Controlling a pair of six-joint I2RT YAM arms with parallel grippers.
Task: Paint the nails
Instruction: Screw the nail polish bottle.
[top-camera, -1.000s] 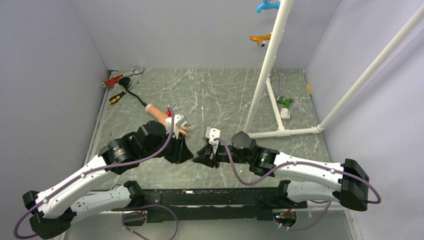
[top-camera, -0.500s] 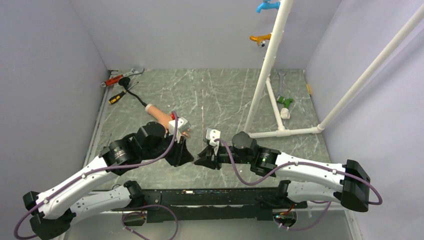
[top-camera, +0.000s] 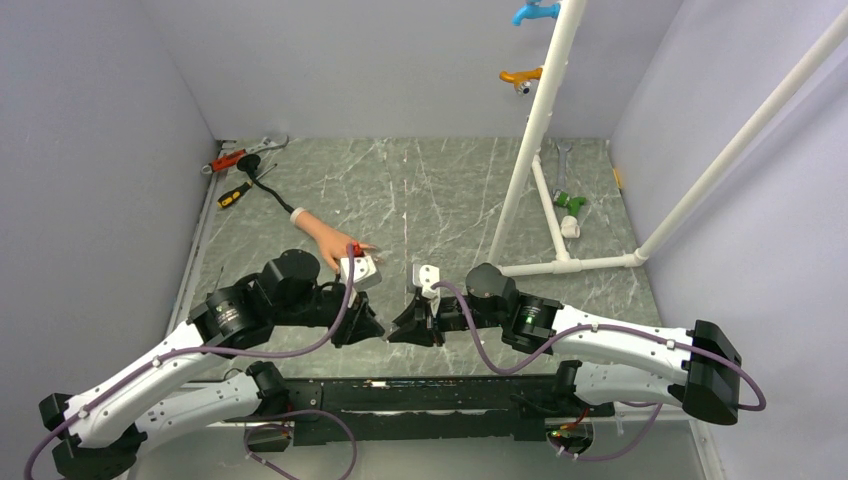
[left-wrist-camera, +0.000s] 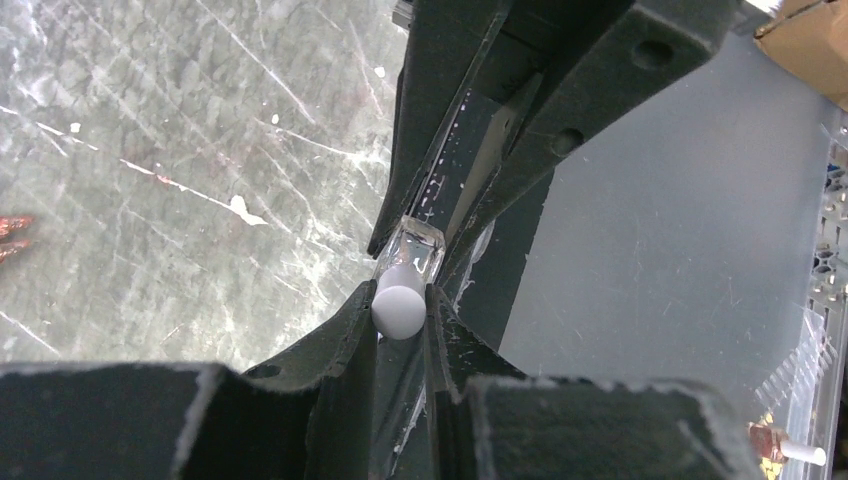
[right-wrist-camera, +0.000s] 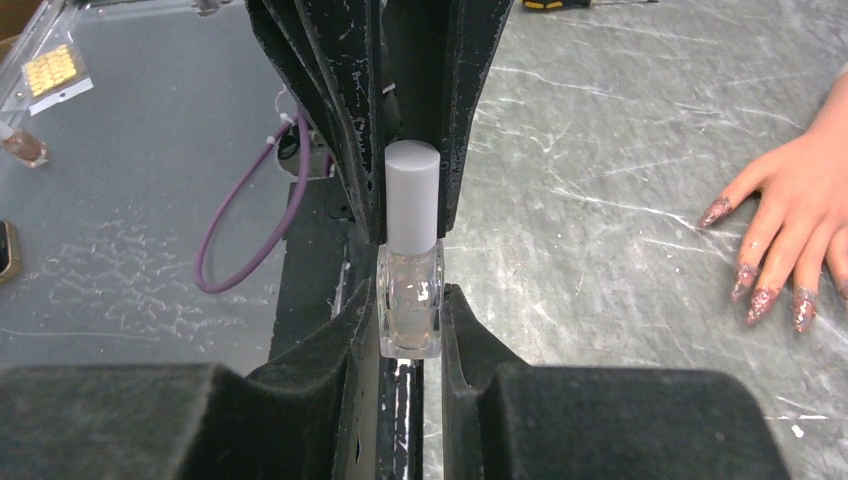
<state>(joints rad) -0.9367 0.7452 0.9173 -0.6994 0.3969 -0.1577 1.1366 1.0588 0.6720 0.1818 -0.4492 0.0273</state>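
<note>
Lower centre of top view, just above the arm bases: both grippers meet tip to tip. The right gripper (right-wrist-camera: 411, 318) is clamped tight on the glass body of a small clear bottle (left-wrist-camera: 417, 243), w/ the cap end pointing away from it. The left gripper (left-wrist-camera: 400, 303) comes in from the opposite side and is closed on the bottle's pale cap (right-wrist-camera: 412, 190). Its fingers press the cap on both sides, and the cap sits on the bottle neck.

Just beyond the left gripper, left of centre in top view, the mannequin hand (top-camera: 322, 236) lies flat on the bench (top-camera: 440, 185). Its forearm runs toward upper left and its fingers point right. The nails (right-wrist-camera: 760, 302) show at right edge of the right wrist view: glittery reddish-pink, fingertips down on the marble. They are near the bottle but apart from it, nothing touching them.

Further back, upper left of the bench: a yellow/black screwdriver (top-camera: 232, 197) and a red-handled wrench (top-camera: 240, 155). On the right side a white pipe frame (top-camera: 528, 140) stands w/ blue and orange fittings up top.
</note>
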